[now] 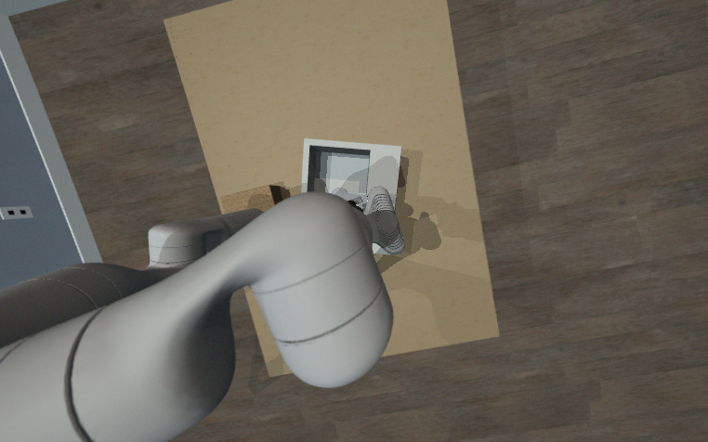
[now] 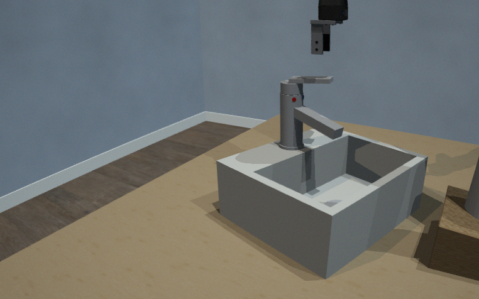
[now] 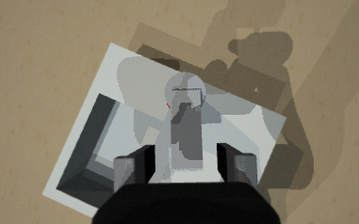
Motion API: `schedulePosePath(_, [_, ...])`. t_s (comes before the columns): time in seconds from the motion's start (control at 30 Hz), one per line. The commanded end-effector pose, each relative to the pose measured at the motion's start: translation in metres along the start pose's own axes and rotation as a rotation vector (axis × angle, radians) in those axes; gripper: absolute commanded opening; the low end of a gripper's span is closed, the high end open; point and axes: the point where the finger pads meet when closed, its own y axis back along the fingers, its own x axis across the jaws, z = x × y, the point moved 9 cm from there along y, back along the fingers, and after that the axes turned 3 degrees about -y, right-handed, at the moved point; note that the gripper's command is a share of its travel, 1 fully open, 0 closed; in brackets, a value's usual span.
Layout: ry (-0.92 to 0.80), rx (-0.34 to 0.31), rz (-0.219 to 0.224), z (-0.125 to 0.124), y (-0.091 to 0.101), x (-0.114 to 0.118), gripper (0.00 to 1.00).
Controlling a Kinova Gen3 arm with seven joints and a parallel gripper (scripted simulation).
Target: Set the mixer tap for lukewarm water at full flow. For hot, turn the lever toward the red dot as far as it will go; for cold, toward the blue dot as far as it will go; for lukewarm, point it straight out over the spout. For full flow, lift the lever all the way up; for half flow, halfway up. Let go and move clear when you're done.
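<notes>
From the left in my exterior feed, here's the upright grey metal tap body (image 2: 287, 124) (image 3: 185, 81) on the white rectangular basin (image 1: 352, 143) (image 2: 275, 200) (image 3: 108, 63), its small red dot (image 2: 293, 99) (image 3: 169, 105) facing me. To its right, the flat grey bar-shaped lever (image 2: 317, 80) (image 3: 187, 136) sits about level, seemingly off the sloping grey spout (image 2: 319, 121) (image 3: 163, 147) toward the blue side. Above it hangs my two-finger gripper (image 1: 354, 204) (image 2: 321, 51) (image 3: 186, 157), wide open, nothing between the fingers, one each side of the lever from overhead. I expect a stiff, smooth lever that can slip; I'd take it near the free end for leverage, swing it over the spout, then lift fully, following its arc.
</notes>
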Motion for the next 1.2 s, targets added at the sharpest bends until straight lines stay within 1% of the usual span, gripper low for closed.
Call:
schedulePosePath(0.0, [0.001, -0.004, -0.001, 0.001, -0.004, 0.000, 1.00])
schedulePosePath(0.7, [0.001, -0.004, -0.001, 0.000, -0.033, 0.000, 1.00])
schedulePosePath(1.17, [0.001, -0.004, -0.001, 0.000, -0.039, 0.000, 1.00])
